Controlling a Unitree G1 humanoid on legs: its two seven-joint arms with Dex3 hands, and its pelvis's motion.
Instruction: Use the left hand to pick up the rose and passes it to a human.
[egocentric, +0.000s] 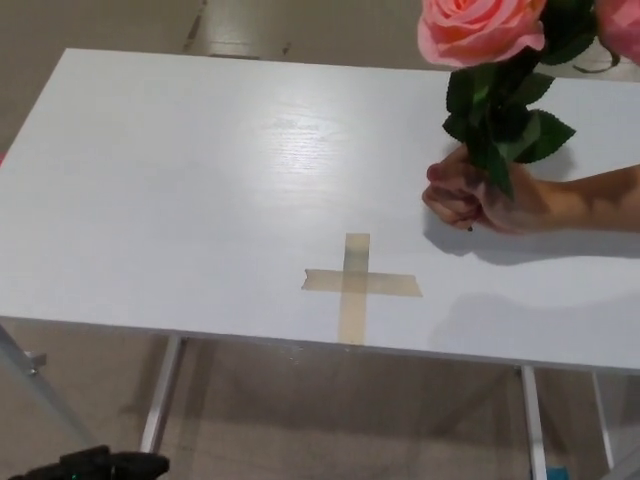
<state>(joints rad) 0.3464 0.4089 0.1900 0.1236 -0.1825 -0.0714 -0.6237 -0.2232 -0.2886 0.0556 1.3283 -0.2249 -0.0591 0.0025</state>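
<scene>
I see the pink rose (482, 30) at the upper right, held upright by a person's hand (470, 197) resting on the white surface (200, 190). My left hand (100, 466) barely shows at the bottom left; I cannot tell its finger state.

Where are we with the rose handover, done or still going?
It looks done: the person's hand grips the pink rose by its stem, upright over the white table. A dark shape at the bottom edge may be a robot hand; nothing of it touches the flower. Nothing appears left.
</scene>
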